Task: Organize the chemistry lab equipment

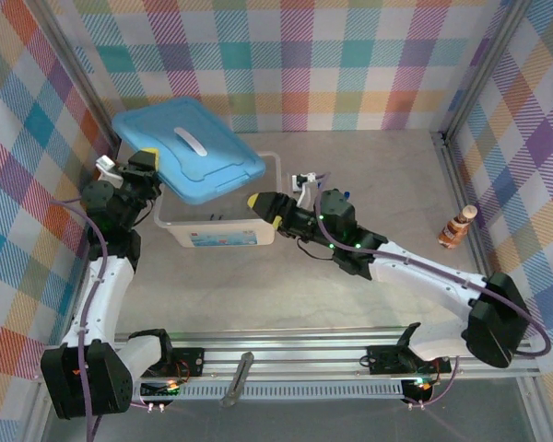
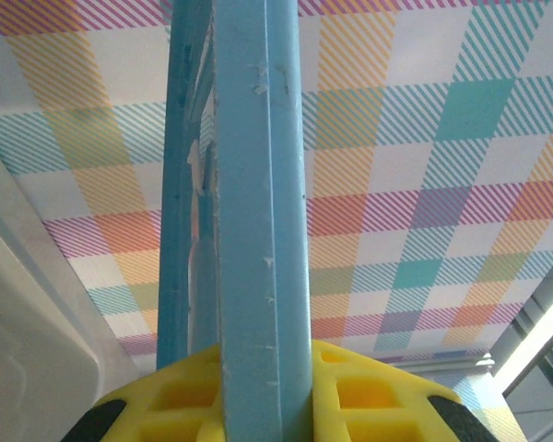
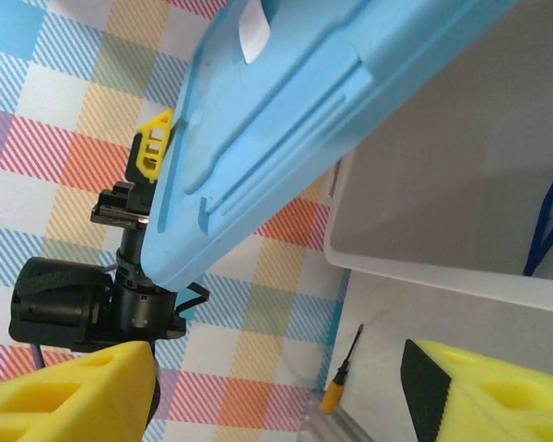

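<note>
The left gripper is clamped on the edge of the blue lid, which is held tilted over the upper-left part of the white bin. The right gripper is spread at the bin's right front corner. In the right wrist view, the dark-blue tweezers are seen inside the bin, at the right edge of the frame above the gripper. Their long axis is steep, with the top leaning right. The bin's right side stands uncovered.

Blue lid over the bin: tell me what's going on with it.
The left gripper is shut on the edge of the blue lid, holding it tilted above the open white bin. The right gripper hangs open by the bin's right end, holding nothing. Inside the bin are dark-blue tweezers.
</note>
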Robot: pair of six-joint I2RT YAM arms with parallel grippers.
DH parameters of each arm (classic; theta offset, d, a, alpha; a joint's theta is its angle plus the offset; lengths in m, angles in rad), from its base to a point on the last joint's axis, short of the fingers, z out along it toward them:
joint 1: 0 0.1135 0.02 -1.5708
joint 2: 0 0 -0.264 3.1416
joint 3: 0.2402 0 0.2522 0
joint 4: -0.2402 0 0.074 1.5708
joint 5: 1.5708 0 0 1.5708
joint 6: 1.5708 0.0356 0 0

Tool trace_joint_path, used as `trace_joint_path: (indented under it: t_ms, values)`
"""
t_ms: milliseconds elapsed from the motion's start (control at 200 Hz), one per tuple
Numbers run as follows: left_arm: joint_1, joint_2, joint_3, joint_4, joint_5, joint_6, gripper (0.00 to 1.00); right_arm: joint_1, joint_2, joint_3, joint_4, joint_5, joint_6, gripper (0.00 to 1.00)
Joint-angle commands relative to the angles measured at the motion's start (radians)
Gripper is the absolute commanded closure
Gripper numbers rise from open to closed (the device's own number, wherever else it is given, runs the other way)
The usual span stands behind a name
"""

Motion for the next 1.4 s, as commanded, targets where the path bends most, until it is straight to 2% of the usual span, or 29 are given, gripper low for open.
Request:
trace_joint_path:
  t_ms: [0, 420, 850, 1185, 1260, 1395]
  values:
    - [-0.02, -0.024, -0.014, 0.126, -0.056, 0.028, 1.0, 0.0, 0.031, 0.036, 0.132, -0.039, 0.097, 0.29]
    - [-0.06, -0.04, -0.036, 0.133, -0.124, 0.07, 1.0, 0.0, 0.203, 0.162, 0.208, -0.004, 0.218, 0.34]
    - [-0.062, -0.021, -0.039, 0.17, -0.141, 0.087, 1.0, 0.0, 0.275, 0.194, 0.224, -0.009, 0.321, 0.38]
    - [-0.065, -0.02, -0.055, 0.193, -0.14, 0.078, 1.0, -0.006, 0.415, 0.278, 0.319, -0.042, 0.444, 0.42]
    - [-0.066, -0.024, -0.061, 0.193, -0.14, 0.078, 1.0, -0.008, 0.429, 0.293, 0.324, -0.031, 0.449, 0.45]
    - [-0.067, -0.026, -0.074, 0.195, -0.14, 0.079, 1.0, -0.015, 0.449, 0.32, 0.333, -0.018, 0.453, 0.58]
